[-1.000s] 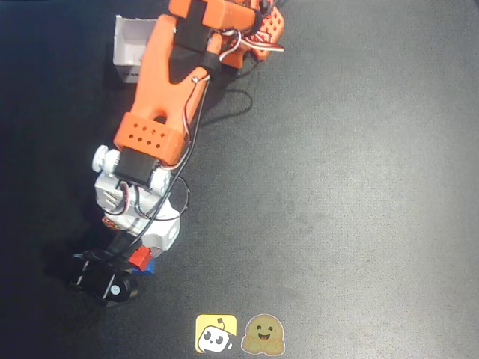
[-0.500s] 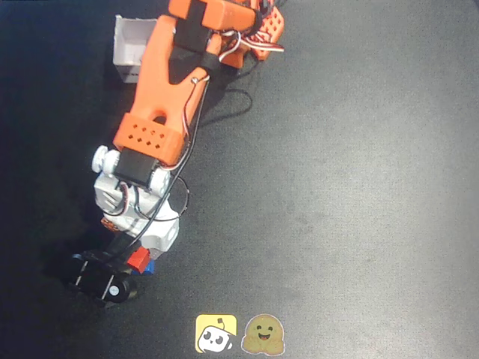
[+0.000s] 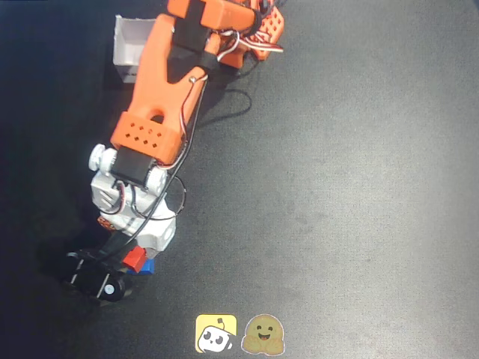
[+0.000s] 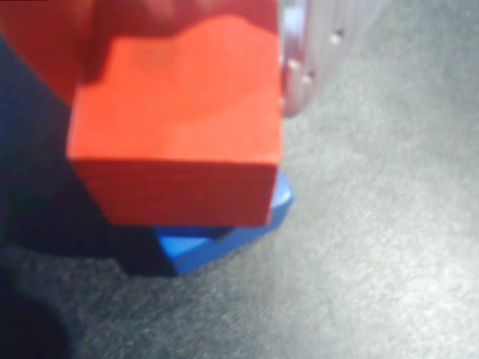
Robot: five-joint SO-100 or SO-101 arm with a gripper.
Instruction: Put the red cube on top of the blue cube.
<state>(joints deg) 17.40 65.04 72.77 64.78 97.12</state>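
Observation:
In the overhead view the orange and white arm reaches down to the lower left. My gripper (image 3: 132, 259) is shut on the red cube (image 3: 135, 258). The blue cube (image 3: 147, 266) lies just under it, with only a corner showing. In the wrist view the red cube (image 4: 179, 127) fills the upper left, with a white finger (image 4: 299, 75) against its right side. It sits over the blue cube (image 4: 217, 243), turned relative to it. Only the blue cube's front and right edges peek out beneath. I cannot tell if the two cubes touch.
A white box (image 3: 129, 51) stands at the top left beside the arm's base. Two cartoon stickers (image 3: 216, 333) (image 3: 263, 335) lie at the bottom edge of the dark mat (image 3: 359, 187). The black wrist camera (image 3: 97, 280) hangs left of the cubes.

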